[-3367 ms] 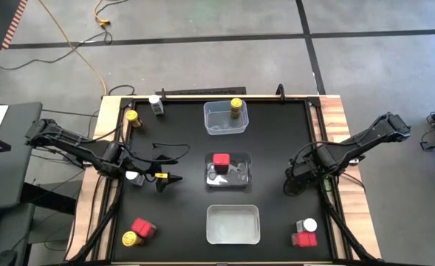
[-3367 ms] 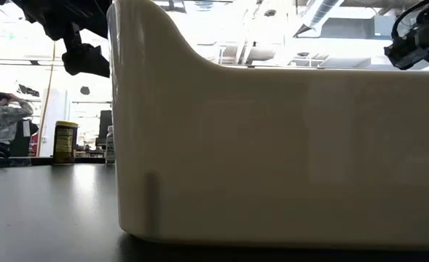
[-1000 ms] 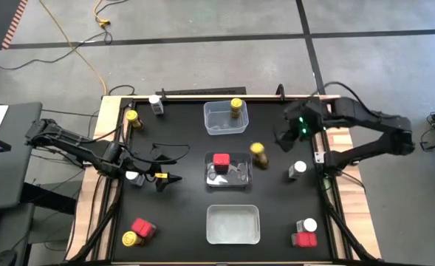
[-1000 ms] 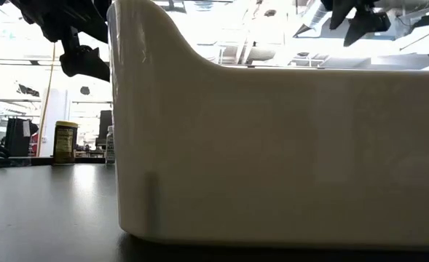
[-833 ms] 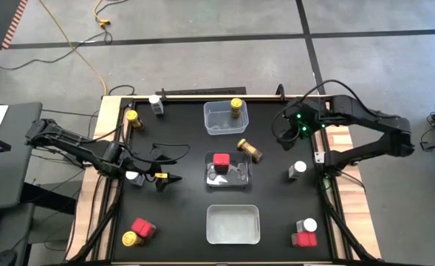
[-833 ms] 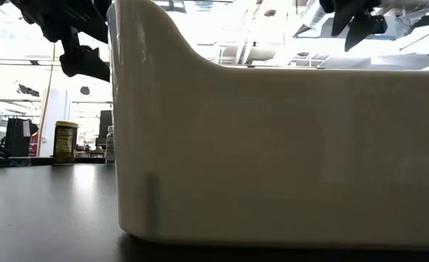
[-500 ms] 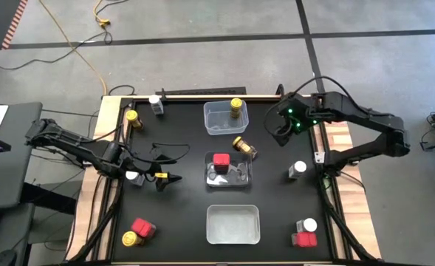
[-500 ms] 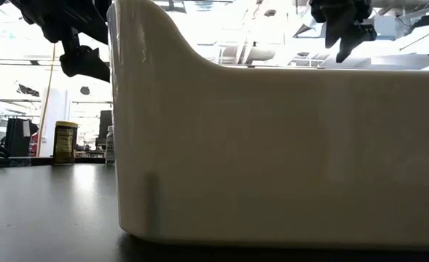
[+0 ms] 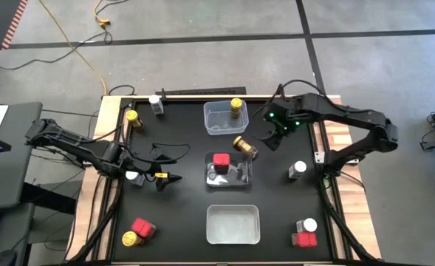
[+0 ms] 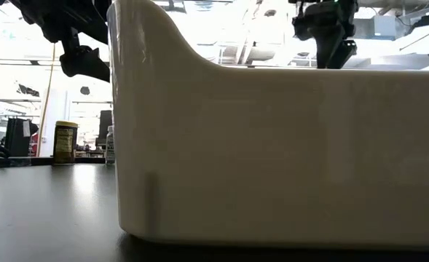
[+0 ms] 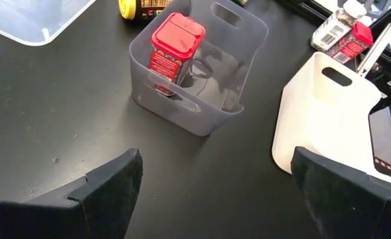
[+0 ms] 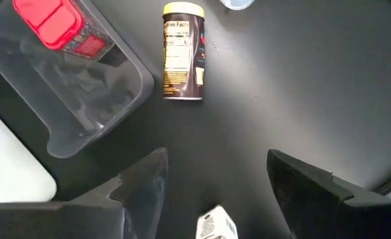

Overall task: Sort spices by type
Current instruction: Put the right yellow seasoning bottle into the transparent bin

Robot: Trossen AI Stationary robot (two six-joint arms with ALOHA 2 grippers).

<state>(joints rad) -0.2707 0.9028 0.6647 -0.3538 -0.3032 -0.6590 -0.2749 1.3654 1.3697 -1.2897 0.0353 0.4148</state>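
Note:
A yellow-capped amber spice jar (image 9: 244, 146) (image 12: 182, 60) lies on its side on the black table between the far clear tub (image 9: 216, 125) and the middle clear tub (image 9: 239, 177). My right gripper (image 9: 269, 139) (image 12: 216, 159) hangs open just right of it, pointing steeply down, touching nothing. The far tub holds an upright yellow-capped jar (image 9: 236, 108); the middle tub holds a red tin (image 9: 220, 160) (image 11: 175, 40). My left gripper (image 9: 171, 168) (image 11: 215, 166) waits open left of the middle tub.
A white tub (image 9: 233, 224) stands near the front edge and fills the low view (image 10: 272, 145). Loose spices stand around: a white-capped jar (image 9: 298, 169), a jar and a tin at the front right (image 9: 304, 233), two at the front left (image 9: 137, 232), and two at the far left (image 9: 143, 111).
The yellow-capped jar that stood right of the middle tub has fallen onto its side and slid a little toward the far left. My right gripper has gone toward the table's left edge, toward that jar, rolling its wrist, its fingers still apart.

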